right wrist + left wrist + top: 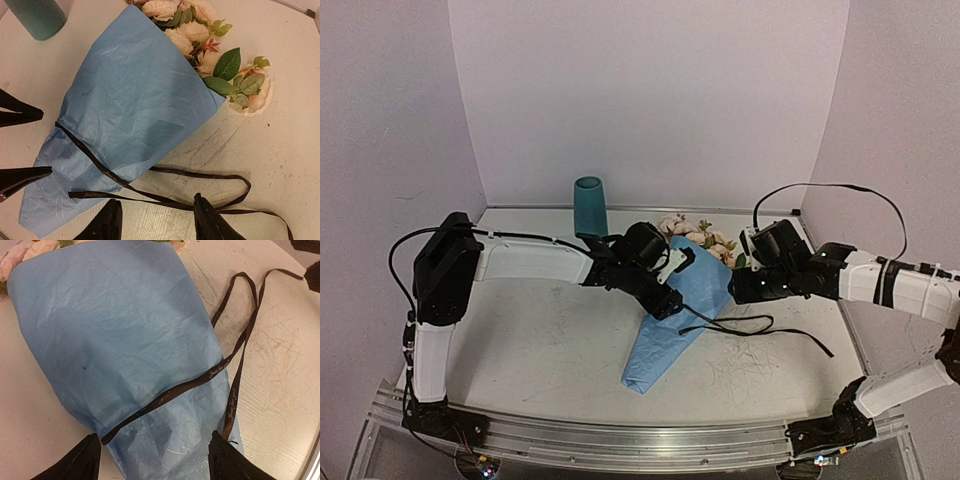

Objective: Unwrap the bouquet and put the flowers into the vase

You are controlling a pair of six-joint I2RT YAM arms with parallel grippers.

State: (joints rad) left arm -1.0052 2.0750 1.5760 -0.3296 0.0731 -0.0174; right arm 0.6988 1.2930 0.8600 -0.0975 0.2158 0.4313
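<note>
- The bouquet lies on its side near the middle of the table. Its narrow end points toward the arm bases and its wide end points toward the back wall.
- The wrapping is a cone of crinkled blue paper and is closed around the stems.
- The flowers, pale pink and cream with green leaves, stick out of the wide end and rest on the table surface.
- A thin dark ribbon crosses the lower part of the cone in one band. Its loose tails trail in loops over the table to the right of the paper.
- The vase, a teal cylinder, stands upright at the far edge of the table, left of the flowers and apart from the bouquet. It holds nothing visible.
- The left gripper hangs over the middle of the cone. Its fingers stand wide apart, one toward each side edge of the paper, and clamp nothing. Contact with the paper cannot be determined.
- The right gripper is positioned over the table on the right side of the cone, above the ribbon tails. Its fingers are apart. A ribbon tail passes just beside one fingertip, but nothing is pinched between them.
- In the right wrist view, the two fingers of the left gripper show at the left border, next to the banded part of the cone.
</note>
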